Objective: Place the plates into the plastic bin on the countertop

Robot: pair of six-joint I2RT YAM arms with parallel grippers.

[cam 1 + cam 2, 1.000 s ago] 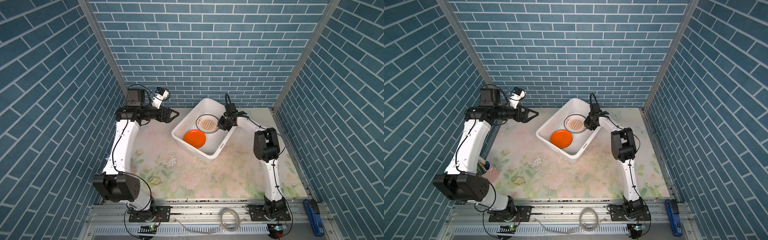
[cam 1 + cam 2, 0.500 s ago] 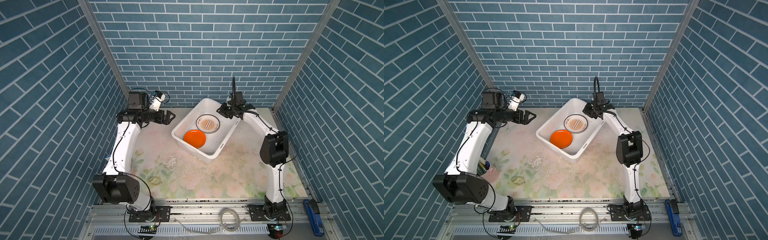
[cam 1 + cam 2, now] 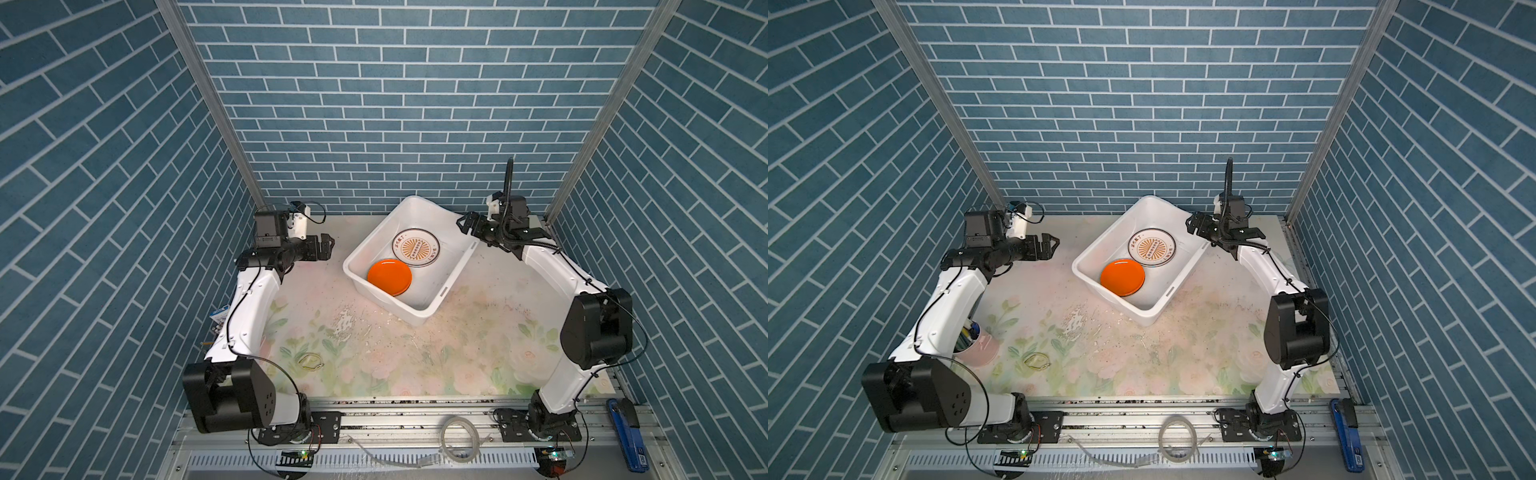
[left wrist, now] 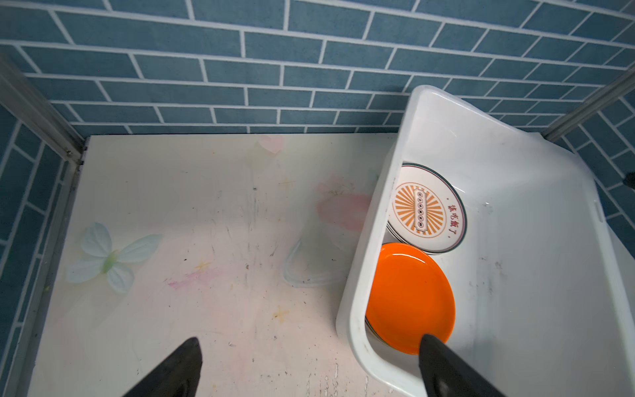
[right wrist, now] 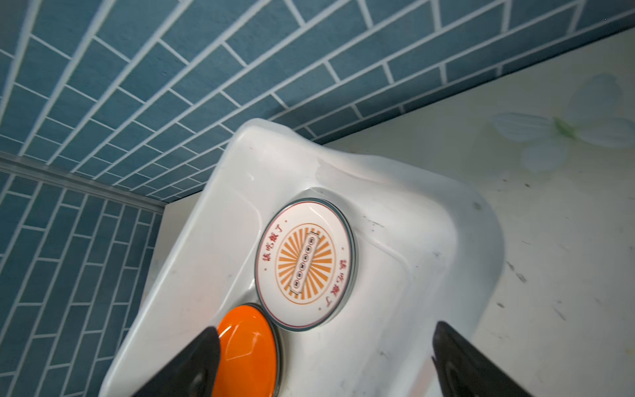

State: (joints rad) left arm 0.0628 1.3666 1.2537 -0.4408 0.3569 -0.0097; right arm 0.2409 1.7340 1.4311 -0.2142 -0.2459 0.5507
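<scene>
Plates sit inside the large white rectangular plastic bin (image 3: pixel 453 266), two stacks side by side on its floor. Toward the bin's back corner lies a round white plate with an orange sunburst and dark rim (image 3: pixel 414 247) (image 3: pixel 1151 248) (image 4: pixel 427 209) (image 5: pixel 305 264), with the edges of more plates just showing under it in the left wrist view. Just beside it, nearer the bin's front wall, rests a smaller plain orange round plate (image 3: pixel 389 276) (image 3: pixel 1122 277) (image 4: pixel 409 298) (image 5: pixel 247 347), again on top of at least one other whose rim peeks out below. How many plates each stack holds I cannot tell.

That bin stands turned at an angle on the pale cream surface printed with faint flowers and butterflies (image 3: pixel 374 353), one corner close to the blue brick-patterned back wall (image 3: pixel 395 104).

To the bin's right, the right gripper (image 3: pixel 467 224) (image 3: pixel 1196 224) hangs above the rim with its jaws spread wide and nothing between them; its two black fingers (image 5: pixel 192 364) frame the plates in the wrist view. To the bin's left, apart from it, the left gripper (image 3: pixel 328 245) (image 3: pixel 1050 243) hovers over bare surface, jaws likewise wide and empty.

Farther out from the bin, toward the front, a thin yellowish loop (image 3: pixel 1037 360) lies on the surface, and a pink cup holding pens (image 3: pixel 976 347) stands behind the left arm.
</scene>
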